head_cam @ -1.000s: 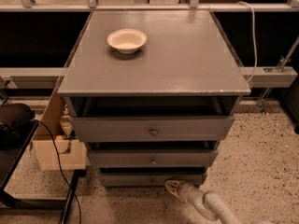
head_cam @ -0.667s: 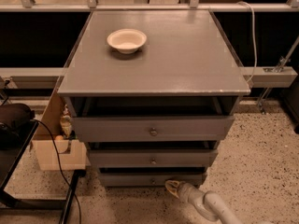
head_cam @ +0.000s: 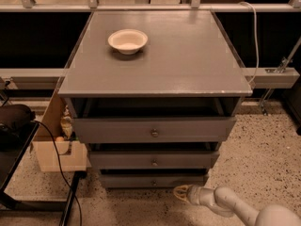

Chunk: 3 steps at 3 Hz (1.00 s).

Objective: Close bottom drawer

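The grey cabinet has three drawers, all pulled out a little. The bottom drawer is the slimmest front, lowest near the floor, with a small round knob. A dark gap shows above its front. My gripper is low at the front, just right of and below the bottom drawer's front, at the end of a white arm coming in from the lower right. It points left toward the drawer front.
A white bowl sits on the cabinet top. The middle drawer and top drawer are above. A cardboard box and a black cable stand at the left. The floor is speckled.
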Available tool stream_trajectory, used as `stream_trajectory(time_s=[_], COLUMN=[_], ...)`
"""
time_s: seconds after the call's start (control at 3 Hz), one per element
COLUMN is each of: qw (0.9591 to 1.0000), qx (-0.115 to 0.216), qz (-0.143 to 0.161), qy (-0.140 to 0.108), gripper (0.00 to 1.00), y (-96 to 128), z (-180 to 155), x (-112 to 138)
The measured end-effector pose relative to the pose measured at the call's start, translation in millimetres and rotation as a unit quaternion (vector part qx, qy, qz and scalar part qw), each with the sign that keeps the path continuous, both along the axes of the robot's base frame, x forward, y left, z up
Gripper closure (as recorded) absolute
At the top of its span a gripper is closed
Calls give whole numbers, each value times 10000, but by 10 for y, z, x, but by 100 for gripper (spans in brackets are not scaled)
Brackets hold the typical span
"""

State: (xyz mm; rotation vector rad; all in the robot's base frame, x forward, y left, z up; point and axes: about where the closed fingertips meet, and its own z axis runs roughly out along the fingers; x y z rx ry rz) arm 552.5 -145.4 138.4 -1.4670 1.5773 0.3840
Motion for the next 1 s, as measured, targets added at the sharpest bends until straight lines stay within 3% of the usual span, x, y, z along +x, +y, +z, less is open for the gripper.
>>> stream_trajectory(time_s=[0.33, 1.0], qw=[9984, 9981], qx=[-98, -112], qz=[25, 8], qy=[553, 601], gripper=[100, 59], y=[-217, -240], z=[28, 11], x=[-212, -230])
